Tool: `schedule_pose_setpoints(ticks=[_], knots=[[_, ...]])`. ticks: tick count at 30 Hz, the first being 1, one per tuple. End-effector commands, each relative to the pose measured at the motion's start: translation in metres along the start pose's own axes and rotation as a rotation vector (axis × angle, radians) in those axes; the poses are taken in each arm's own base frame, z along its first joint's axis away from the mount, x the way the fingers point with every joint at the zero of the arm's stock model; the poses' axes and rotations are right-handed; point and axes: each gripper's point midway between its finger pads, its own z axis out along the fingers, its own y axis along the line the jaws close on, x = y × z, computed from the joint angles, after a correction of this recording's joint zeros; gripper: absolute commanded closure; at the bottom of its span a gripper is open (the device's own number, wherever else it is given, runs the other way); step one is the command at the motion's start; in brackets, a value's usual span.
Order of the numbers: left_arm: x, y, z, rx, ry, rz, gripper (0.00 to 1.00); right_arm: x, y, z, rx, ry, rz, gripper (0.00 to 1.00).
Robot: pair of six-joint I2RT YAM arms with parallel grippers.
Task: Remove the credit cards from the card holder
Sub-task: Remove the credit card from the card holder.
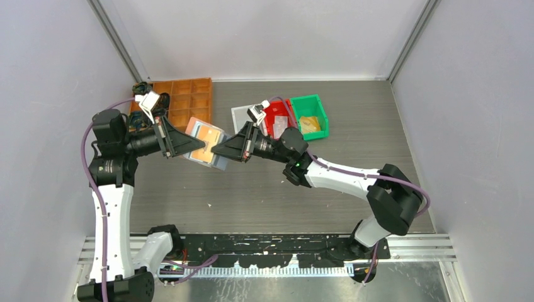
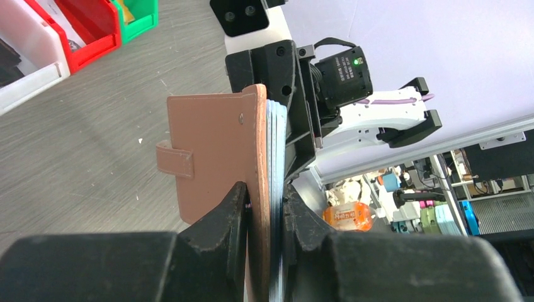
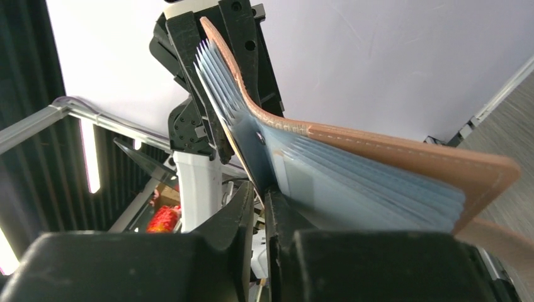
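Note:
The salmon-pink card holder (image 1: 204, 135) hangs open in the air between both grippers, above the table. My left gripper (image 1: 189, 143) is shut on one pink cover and the grey sleeves behind it (image 2: 214, 145); its fingers (image 2: 236, 207) press from both sides. The other cover (image 3: 390, 151) bends away to the right, with the sleeves fanned out. My right gripper (image 3: 261, 201) faces the left one (image 1: 218, 151) and is shut on a thin yellowish-edged leaf, seemingly a credit card (image 3: 236, 141), still inside the holder. An orange card face (image 1: 203, 154) shows from above.
An orange divided tray (image 1: 189, 100) lies at the back left. A white bin (image 1: 242, 116), a red bin (image 1: 277, 116) and a green bin (image 1: 310, 113) stand at the back, just behind the right wrist. Walls close in three sides.

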Motion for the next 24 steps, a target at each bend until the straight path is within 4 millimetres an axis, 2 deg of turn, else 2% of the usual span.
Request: schedule_pose_setpoints(ticks=[1,5,7,10,17,21,24], knots=[[0.014,-0.038,-0.007,0.133,0.069,0.036,0.91,-0.017,0.037,-0.003,-0.166,-0.075,-0.001,0.88],[0.012,-0.035,-0.006,0.126,0.066,0.023,0.9,-0.015,0.041,-0.01,-0.179,-0.075,-0.011,0.97],[0.011,-0.035,-0.005,0.123,0.063,0.016,0.86,-0.014,0.043,-0.012,-0.187,-0.074,-0.014,0.99],[0.009,-0.035,-0.005,0.122,0.059,0.015,0.81,-0.011,0.046,-0.016,-0.194,-0.071,-0.021,0.99],[0.007,-0.037,-0.005,0.119,0.048,0.024,0.79,-0.011,0.046,-0.018,-0.192,-0.076,-0.035,0.99],[0.004,-0.039,-0.005,0.124,0.045,0.017,0.69,-0.01,0.042,-0.018,-0.172,-0.075,-0.044,0.99],[0.002,-0.042,-0.005,0.134,0.039,0.024,0.71,-0.009,0.037,-0.021,-0.157,-0.083,-0.047,0.99]])
